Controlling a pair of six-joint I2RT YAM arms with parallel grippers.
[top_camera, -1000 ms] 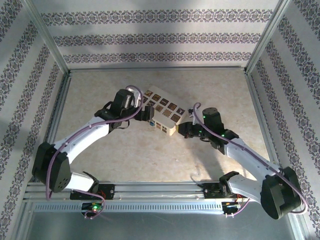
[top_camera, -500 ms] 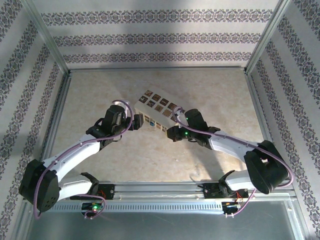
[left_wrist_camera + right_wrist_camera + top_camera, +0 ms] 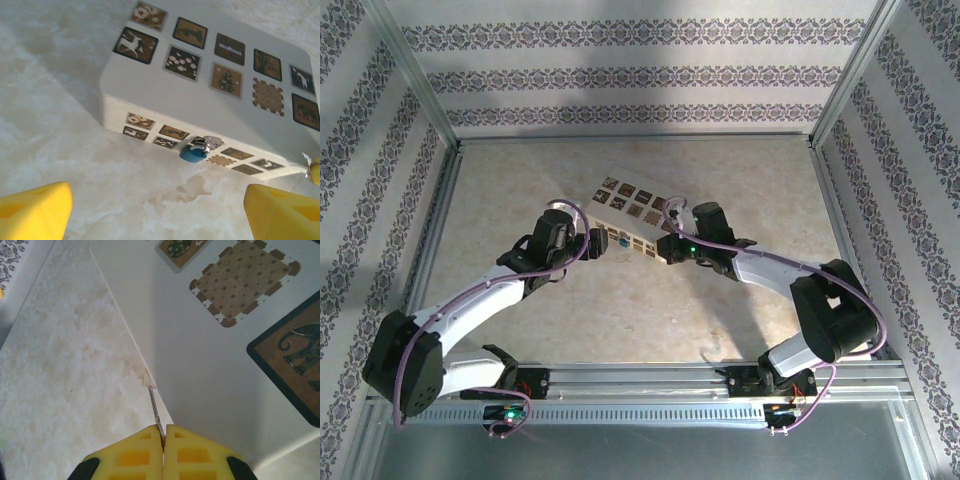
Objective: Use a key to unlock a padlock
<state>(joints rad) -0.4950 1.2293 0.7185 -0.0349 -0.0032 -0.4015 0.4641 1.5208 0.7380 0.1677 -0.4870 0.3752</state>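
At mid-counter, a flat white rectangular box with brown picture stickers [image 3: 632, 212] lies skewed. A small blue padlock with a silver shackle [image 3: 195, 151] hangs on the box's near side wall, body low, almost down on the marbled beige counter [image 3: 60, 125]. Facing that wall, the left gripper [image 3: 159, 210] has its jaws spread wide, grasping nothing; the padlock sits ahead of the gap, well apart. On the other side, the right gripper [image 3: 163, 439] has jaws clenched on a thin silver metal key [image 3: 155, 409], blade seen edge-on.

Step, as I judge it: approach, key not yet in the lock. In the left wrist view the key tip shows at the right end of that same wall, well apart from the padlock. The next move calls for running the key along the wall to the padlock and lining the blade up with the keyway. The left jaws probably need to close on the padlock body to steady it. Keyway side: cannot tell.

The key's long axis runs straight out of the right jaws, tip pointing away from them, just beside the box's top edge. The padlock's long axis is roughly upright, shackle up.
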